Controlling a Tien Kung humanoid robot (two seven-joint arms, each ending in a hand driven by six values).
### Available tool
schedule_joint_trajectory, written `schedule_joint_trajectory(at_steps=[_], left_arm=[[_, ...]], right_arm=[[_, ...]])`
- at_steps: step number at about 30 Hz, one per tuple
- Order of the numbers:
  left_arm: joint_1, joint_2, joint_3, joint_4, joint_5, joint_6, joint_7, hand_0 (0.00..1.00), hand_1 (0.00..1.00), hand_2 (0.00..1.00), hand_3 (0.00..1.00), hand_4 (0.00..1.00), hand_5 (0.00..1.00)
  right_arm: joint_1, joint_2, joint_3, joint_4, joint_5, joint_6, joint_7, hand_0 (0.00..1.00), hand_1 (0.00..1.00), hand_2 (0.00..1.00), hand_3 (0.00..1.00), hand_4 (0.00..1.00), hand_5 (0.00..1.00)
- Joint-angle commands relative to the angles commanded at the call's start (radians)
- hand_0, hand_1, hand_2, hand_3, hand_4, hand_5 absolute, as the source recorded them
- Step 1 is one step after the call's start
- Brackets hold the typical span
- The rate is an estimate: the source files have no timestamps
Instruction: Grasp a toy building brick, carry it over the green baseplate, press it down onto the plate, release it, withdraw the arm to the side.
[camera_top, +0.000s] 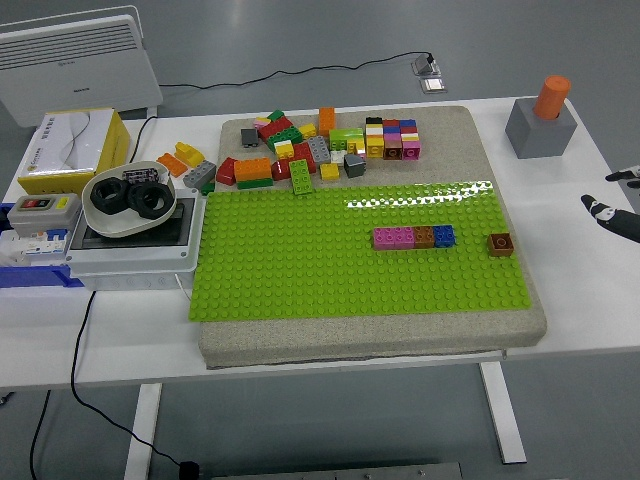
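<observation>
Fingers (612, 205) spread, empty, at right edge of bench (590, 290); right hand (620, 205) mostly out of frame. Brown brick (500, 243) seated on green baseplate (300, 270), near its right border, leftward of hand, squarish, no clear long axis. Loose bricks (320, 150) lie beyond plate.

The green baseplate (300, 260) lay flat on a beige pad. A brown brick (500, 243) sat near its right edge, apart from a row of pink, brown and blue bricks (414, 237). Loose bricks (320, 148) lay beyond its far edge.
</observation>
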Motion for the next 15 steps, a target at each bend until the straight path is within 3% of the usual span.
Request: schedule_joint_trajectory(at_steps=[5, 6, 8, 10, 11, 15], left_arm=[[0.013, -0.007, -0.021, 0.003, -0.001, 0.002, -0.006, 0.763, 0.709, 0.616, 0.433, 0.646, 0.299], [0.014, -0.009, -0.027, 0.006, 0.008, 0.001, -0.005, 0.763, 0.705, 0.613, 0.423, 0.651, 0.299], [0.013, -0.01, -0.022, 0.009, 0.018, -0.005, 0.001, 0.763, 0.705, 0.613, 0.423, 0.651, 0.299], [0.01, -0.01, -0.006, 0.01, 0.025, -0.012, 0.01, 0.763, 0.705, 0.613, 0.423, 0.651, 0.299], [0.008, -0.013, 0.001, 0.011, 0.03, -0.015, 0.016, 0.763, 0.705, 0.613, 0.429, 0.654, 0.299], [0.009, -0.022, 0.009, 0.015, 0.052, -0.026, 0.034, 0.763, 0.705, 0.613, 0.429, 0.654, 0.299]], right_arm=[[0.035, -0.053, -0.013, 0.076, -0.149, 0.106, -0.097, 0.725, 0.732, 0.726, 0.629, 0.798, 0.31], [0.047, -0.073, -0.021, 0.103, -0.187, 0.139, -0.126, 0.695, 0.432, 0.42, 0.616, 0.797, 0.259], [0.058, -0.092, -0.032, 0.119, -0.225, 0.165, -0.129, 0.695, 0.432, 0.42, 0.616, 0.797, 0.259], [0.062, -0.102, -0.041, 0.116, -0.241, 0.133, -0.097, 0.695, 0.432, 0.42, 0.616, 0.797, 0.259], [0.062, -0.1, -0.042, 0.109, -0.242, 0.111, -0.08, 0.557, 0.275, 0.32, 0.579, 0.811, 0.222], [0.062, -0.086, -0.047, 0.091, -0.236, 0.06, -0.053, 0.557, 0.275, 0.32, 0.579, 0.811, 0.222]])
